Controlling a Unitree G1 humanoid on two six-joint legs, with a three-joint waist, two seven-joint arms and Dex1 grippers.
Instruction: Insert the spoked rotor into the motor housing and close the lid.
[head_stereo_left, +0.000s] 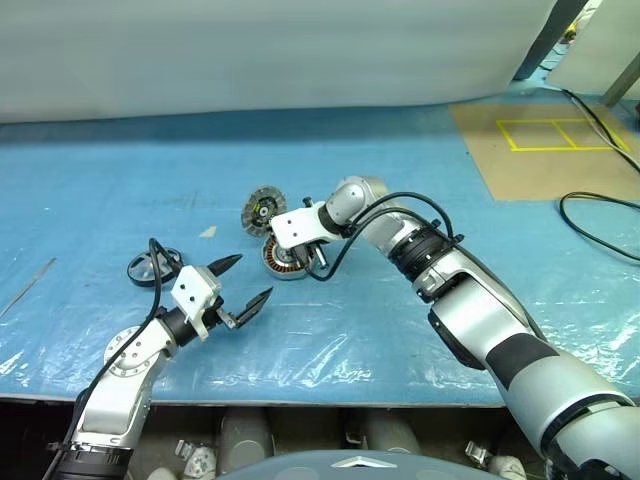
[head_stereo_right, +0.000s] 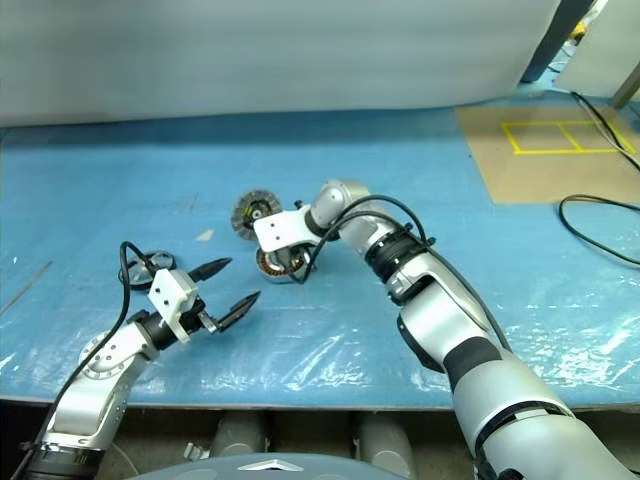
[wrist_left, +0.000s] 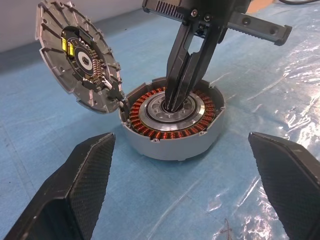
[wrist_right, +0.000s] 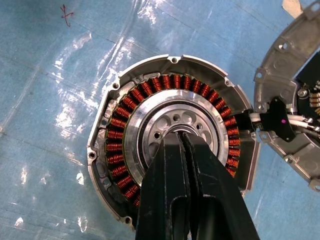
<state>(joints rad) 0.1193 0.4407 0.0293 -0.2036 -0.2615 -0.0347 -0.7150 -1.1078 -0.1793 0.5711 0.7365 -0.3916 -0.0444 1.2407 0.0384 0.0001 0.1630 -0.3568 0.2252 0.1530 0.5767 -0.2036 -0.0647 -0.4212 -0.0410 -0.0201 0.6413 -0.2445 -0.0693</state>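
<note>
The motor housing (wrist_left: 172, 131), a silver puck with copper windings, lies on the blue table. Its centre is a silver ring with a hole. My right gripper (wrist_right: 182, 137) is shut and points down, its tips (wrist_left: 172, 102) in that centre hole with nothing seen between them. The lid (wrist_left: 77, 55), a ribbed grey disc, stands tilted open against the housing's rim, joined to it by wires. The spoked rotor (head_stereo_left: 153, 267) lies flat on the table beside my left arm. My left gripper (head_stereo_left: 253, 277) is open, level, empty and short of the housing, which it points at.
A small white scrap (head_stereo_left: 208, 232) lies between rotor and lid. Brown board with yellow tape (head_stereo_left: 545, 145) and a black cable (head_stereo_left: 600, 215) are at the back right. A white sheet (head_stereo_left: 250, 50) backs the table. The table's front edge (head_stereo_left: 300, 395) is close below the arms.
</note>
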